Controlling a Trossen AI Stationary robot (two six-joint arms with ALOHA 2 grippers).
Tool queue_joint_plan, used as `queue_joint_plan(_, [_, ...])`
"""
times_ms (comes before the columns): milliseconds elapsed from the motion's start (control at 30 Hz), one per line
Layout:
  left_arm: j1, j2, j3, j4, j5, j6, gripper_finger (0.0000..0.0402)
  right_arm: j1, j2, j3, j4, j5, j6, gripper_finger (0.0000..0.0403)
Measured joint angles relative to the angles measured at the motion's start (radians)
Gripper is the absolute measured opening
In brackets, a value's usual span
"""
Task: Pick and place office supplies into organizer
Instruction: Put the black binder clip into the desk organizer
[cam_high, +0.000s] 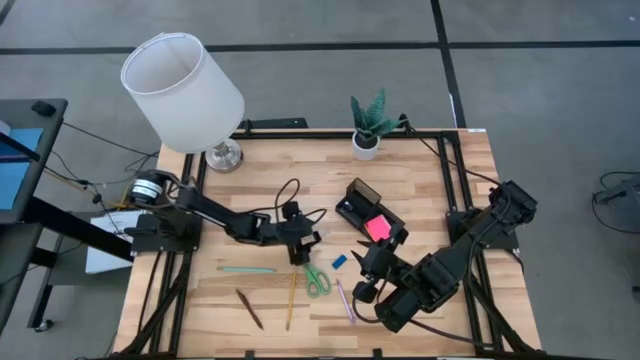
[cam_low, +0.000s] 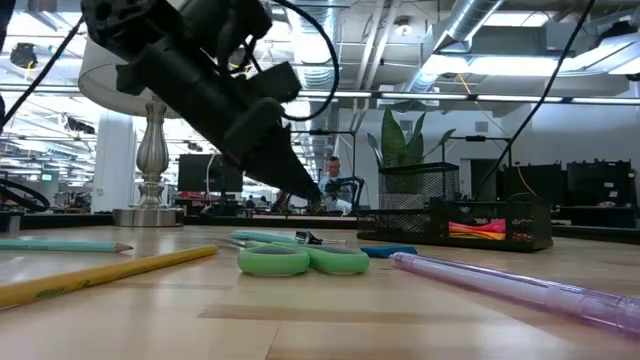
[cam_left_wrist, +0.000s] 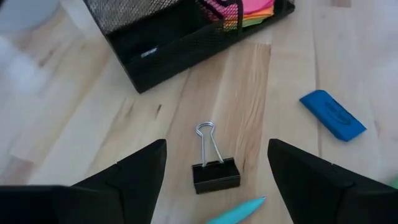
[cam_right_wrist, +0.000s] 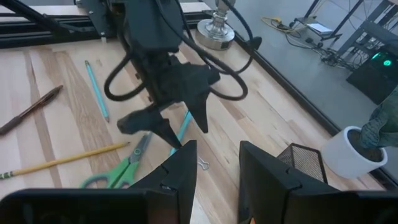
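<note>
A small black clip with silver handles lies flat on the wood table, just short of the black mesh organizer. The organizer holds a pink sticky-note pad. My left gripper hovers open above the clip, one finger to each side, touching nothing. A blue eraser and green-handled scissors lie close by. A teal pencil, brown pen, yellow pencil and purple pen are spread along the near side. My right gripper waits open above the near right, empty.
A white-shaded lamp stands at the far left corner and a white pot with a green plant at the far edge. A teal pen lies beside the clip under the left gripper. The right arm stretches over the table's right side.
</note>
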Motion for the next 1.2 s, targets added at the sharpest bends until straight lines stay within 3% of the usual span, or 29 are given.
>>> queue_joint_plan(200, [0.000,0.046,0.006,-0.007,0.051,-0.100,0.0275,0.000,0.000,0.000,0.001,0.000,0.000,0.0114])
queue_joint_plan(933, [0.001,0.136,0.006,0.044,-0.009,-0.131,0.0274,0.000,0.000,0.000,0.003,-0.001,0.000,0.0114])
queue_joint_plan(1200, [0.002,0.136,0.006,0.045,-0.009,-0.136,0.0209,0.000,0.000,0.000,0.004,-0.001,0.000,0.0114])
